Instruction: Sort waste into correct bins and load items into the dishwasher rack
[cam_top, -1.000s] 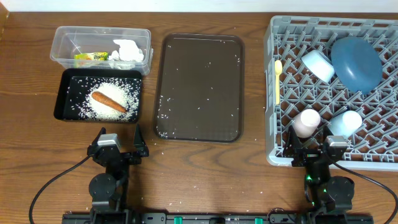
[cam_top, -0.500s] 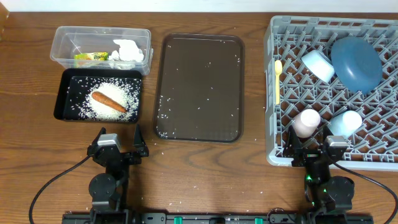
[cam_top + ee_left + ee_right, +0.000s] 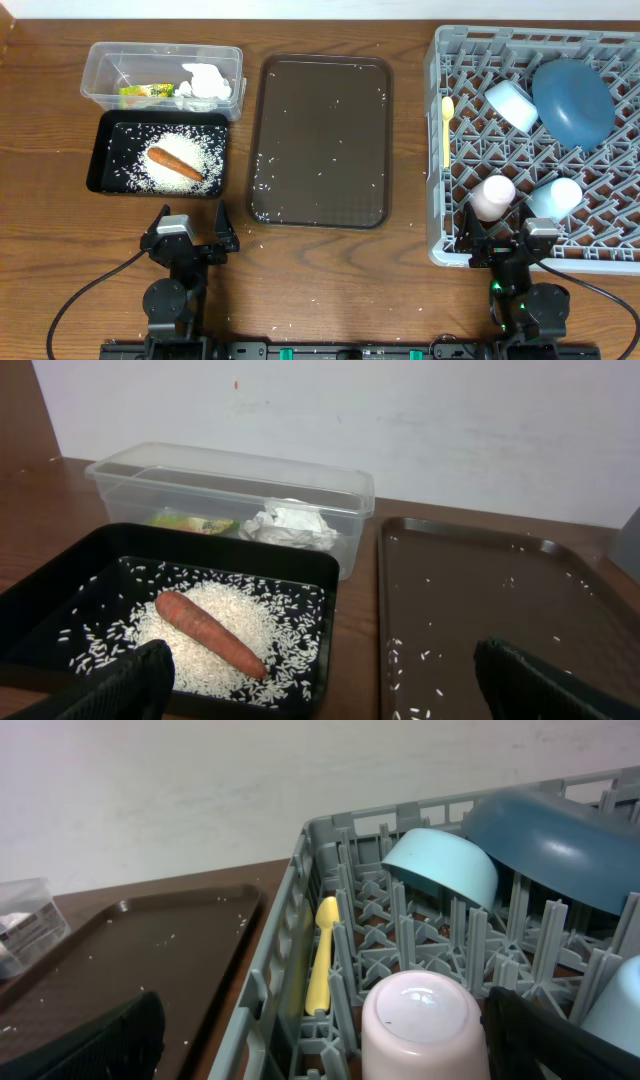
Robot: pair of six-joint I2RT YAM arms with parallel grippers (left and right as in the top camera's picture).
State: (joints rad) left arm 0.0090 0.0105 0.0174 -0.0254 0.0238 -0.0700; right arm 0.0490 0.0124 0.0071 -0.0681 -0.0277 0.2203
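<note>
Both arms were pretty much all black. The left arm point(image 3: 168, 296) and right arm point(image 3: 538, 308) each had a chunky round joint at the near end and a small pale grey block point(image 3: 173, 229) on top of the wrist. A thin black cable point(image 3: 88, 292) looped off each one. The right arm had a tiny green light point(image 3: 493, 288). Up close, the gripper fingers point(image 3: 125, 685) looked matte black and slightly grainy.

left fingers point(image 3: 120, 685) and right fingers point(image 3: 100, 1040) both spread wide, holding nothing.
</note>
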